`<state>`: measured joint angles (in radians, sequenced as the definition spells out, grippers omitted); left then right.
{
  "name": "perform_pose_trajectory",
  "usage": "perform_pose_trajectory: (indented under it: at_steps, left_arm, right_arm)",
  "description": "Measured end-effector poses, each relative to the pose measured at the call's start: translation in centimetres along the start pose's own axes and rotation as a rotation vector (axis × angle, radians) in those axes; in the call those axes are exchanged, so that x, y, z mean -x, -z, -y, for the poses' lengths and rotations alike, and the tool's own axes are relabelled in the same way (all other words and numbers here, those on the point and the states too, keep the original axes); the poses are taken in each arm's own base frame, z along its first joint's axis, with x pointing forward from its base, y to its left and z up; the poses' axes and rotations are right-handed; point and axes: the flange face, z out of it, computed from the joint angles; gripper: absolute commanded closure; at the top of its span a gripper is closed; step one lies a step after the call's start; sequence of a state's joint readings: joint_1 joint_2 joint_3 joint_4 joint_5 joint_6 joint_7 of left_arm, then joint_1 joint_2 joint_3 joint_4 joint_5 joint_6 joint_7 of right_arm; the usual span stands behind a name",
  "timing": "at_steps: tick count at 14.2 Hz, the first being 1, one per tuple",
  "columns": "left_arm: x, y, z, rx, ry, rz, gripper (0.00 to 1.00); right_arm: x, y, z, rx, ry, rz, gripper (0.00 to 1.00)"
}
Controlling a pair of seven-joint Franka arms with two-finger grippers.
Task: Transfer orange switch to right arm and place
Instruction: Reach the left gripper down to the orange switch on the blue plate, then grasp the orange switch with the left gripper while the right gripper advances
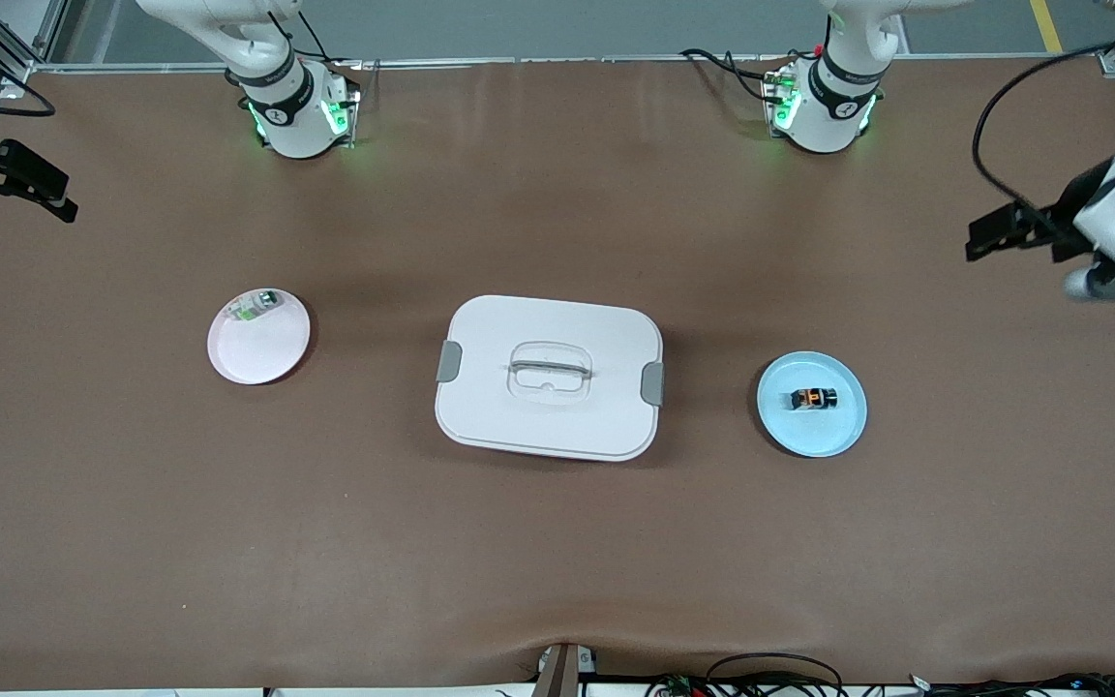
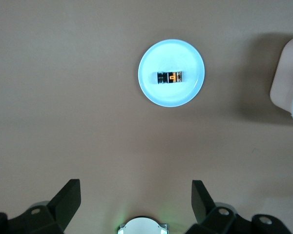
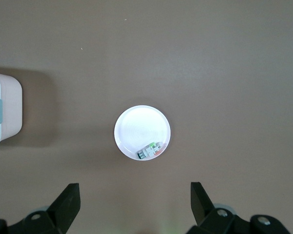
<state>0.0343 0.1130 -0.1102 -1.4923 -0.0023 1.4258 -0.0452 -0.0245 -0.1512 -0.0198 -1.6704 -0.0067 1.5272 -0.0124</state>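
The orange switch (image 1: 813, 398), a tiny black block with an orange band, lies on a light blue plate (image 1: 833, 431) toward the left arm's end of the table. The left wrist view shows the switch (image 2: 169, 77) on the plate (image 2: 185, 58), well away from the fingers. My left gripper (image 1: 988, 237) hangs high over the table's left-arm end, open and empty (image 2: 136, 190). My right gripper (image 1: 45, 189) hangs high over the right-arm end, open and empty (image 3: 135, 191).
A white lidded container (image 1: 550, 377) with grey clips stands mid-table between the two plates. A pale pink plate (image 1: 262, 353) toward the right arm's end holds a small whitish-green part (image 1: 257, 305); the right wrist view also shows that part (image 3: 149, 150).
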Motion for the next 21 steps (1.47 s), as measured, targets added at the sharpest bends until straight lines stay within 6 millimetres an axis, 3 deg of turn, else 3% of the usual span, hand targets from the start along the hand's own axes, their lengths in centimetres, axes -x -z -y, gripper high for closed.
perform_pose_trajectory:
  at_steps: [5,8,12,15,17,21]
  left_arm:
    - [-3.4,-2.9,-0.2,0.01,0.038,-0.046,0.0]
    - [-5.0,-6.1,-0.8,0.016,0.118,-0.073,0.0]
    - [-6.7,-13.0,-1.8,0.024,0.143,-0.106,0.0]
    - [-7.7,-18.8,-4.2,-0.023,0.08,-0.095,0.0]
    - [-8.4,-21.7,-5.3,-0.084,0.03,-0.081,0.0]
    - [-9.8,-26.8,-5.6,-0.07,0.013,-0.124,0.0]
  right_arm:
    - [0.0,0.0,0.0,0.0,0.0,0.0,0.0]
    - [0.1,-0.1,0.0,0.0,0.0,0.006,0.0]
    - [0.1,-0.2,0.1,0.0,0.003,0.016,0.0]
    - [-0.2,-0.7,0.4,0.001,0.008,0.026,0.0]
    - [-0.6,-1.4,0.6,-0.001,0.012,0.04,0.0]
    - [-1.2,-3.0,1.6,-0.001,0.032,0.09,0.0]
